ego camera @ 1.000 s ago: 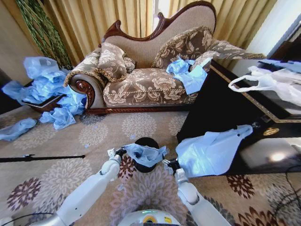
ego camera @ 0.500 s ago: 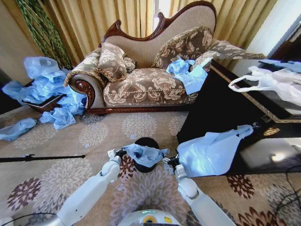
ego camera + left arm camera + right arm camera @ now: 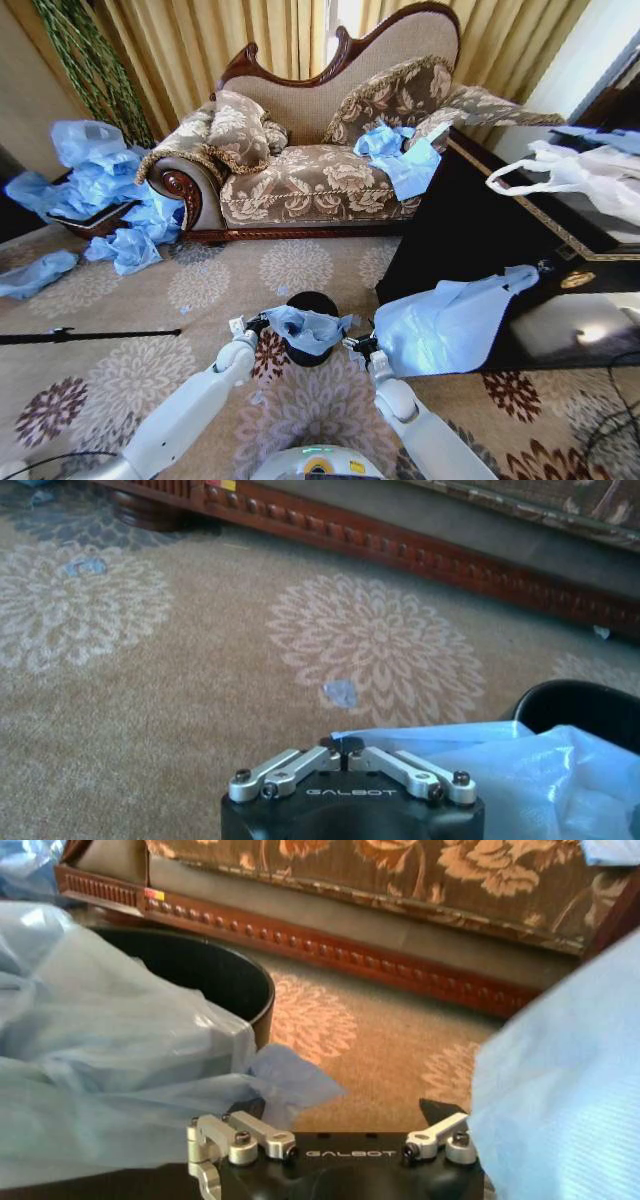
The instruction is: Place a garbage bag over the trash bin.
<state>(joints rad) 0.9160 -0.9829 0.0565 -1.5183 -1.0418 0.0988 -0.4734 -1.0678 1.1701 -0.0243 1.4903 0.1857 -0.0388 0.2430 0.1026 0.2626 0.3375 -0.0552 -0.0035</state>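
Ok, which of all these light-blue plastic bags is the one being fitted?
On the patterned carpet in front of the sofa stands a small black round bin. The crinkly light-blue bag lies over its near rim, between both grippers; the other blue bags lie elsewhere.

The word "GALBOT" stands in pale capital letters on the black body of the left gripper, just behind its metal linkages, with the garbage bag lying beside it. The same word "GALBOT" stands on the black body of the right gripper, between its two metal linkages. On the sofa's carved wooden base sits a small yellow and red sticker, too small to read; a like sticker shows on that base in the left wrist view.
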